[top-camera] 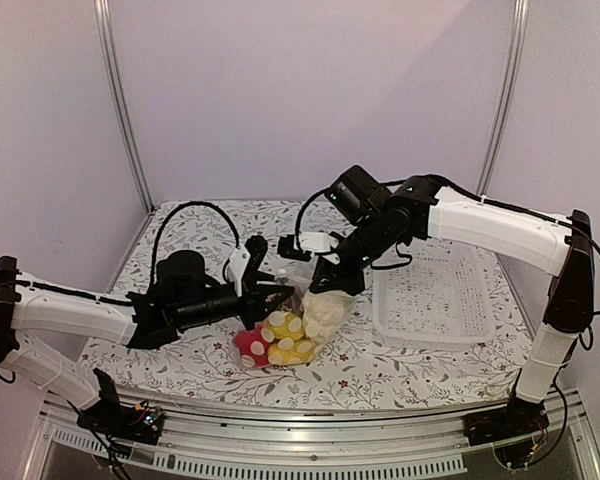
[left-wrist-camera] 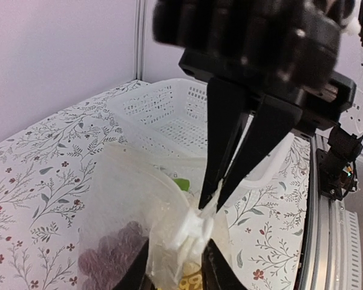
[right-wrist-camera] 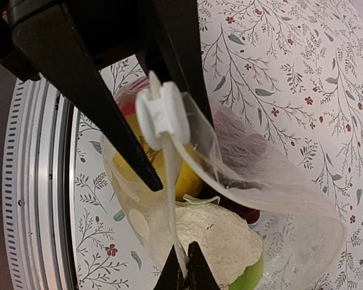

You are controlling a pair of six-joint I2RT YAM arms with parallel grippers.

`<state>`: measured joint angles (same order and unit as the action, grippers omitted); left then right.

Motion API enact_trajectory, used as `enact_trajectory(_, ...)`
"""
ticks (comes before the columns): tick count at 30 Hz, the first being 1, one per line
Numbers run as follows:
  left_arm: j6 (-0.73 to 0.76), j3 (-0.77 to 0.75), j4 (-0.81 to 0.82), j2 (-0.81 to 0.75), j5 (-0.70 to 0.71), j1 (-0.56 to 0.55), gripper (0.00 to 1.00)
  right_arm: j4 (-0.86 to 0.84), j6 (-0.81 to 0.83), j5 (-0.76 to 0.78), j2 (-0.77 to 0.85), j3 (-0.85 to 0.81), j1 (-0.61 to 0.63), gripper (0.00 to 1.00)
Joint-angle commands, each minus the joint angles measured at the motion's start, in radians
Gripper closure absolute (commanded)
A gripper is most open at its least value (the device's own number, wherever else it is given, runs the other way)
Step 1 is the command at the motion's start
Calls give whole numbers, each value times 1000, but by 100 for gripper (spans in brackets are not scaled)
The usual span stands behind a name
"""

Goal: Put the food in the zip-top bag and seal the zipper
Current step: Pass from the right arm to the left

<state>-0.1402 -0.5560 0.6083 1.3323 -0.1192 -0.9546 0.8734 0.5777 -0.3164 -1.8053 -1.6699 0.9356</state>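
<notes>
**Spotter:** What's around the work spot?

**Operator:** I've got the white slotted basket (top-camera: pixel 435 295) on the floral cloth (top-camera: pixel 400 360), just right of the zip-top bag (top-camera: pixel 305 320), which sits mid-table. Both arms crowd over the bag's mouth. From my left wrist camera the right gripper (left-wrist-camera: pixel 209 198) blocks part of the basket.

**Spotter:** And the grips?

**Operator:** The right gripper is pinched tight on the bag's top edge, along the zipper (right-wrist-camera: pixel 168 181), below the white slider (right-wrist-camera: pixel 163 115). The left gripper (left-wrist-camera: pixel 178 254) stands partly open, one finger on either side of that slider. Whether they touch it, I can't tell.

**Spotter:** Contents?

**Operator:** In the bag I see cauliflower (right-wrist-camera: pixel 218 235), yellow pieces (top-camera: pixel 288 335), red pepper (top-camera: pixel 250 345) and the grape bunch (left-wrist-camera: pixel 109 257).
</notes>
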Motion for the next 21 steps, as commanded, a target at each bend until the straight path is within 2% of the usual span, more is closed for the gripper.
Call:
enact_trajectory(1,-3,-39,31,27,-1,-3,77,4,16,-32,35,-10,8,96)
enact_trajectory(15,12,-10,16,-52,25,-3,96,-3,4,-8,26,-15,8,91)
enact_trajectory(21,18,-16,-4,-55,20,-3,100,19,15,14,37,-74,8,74)
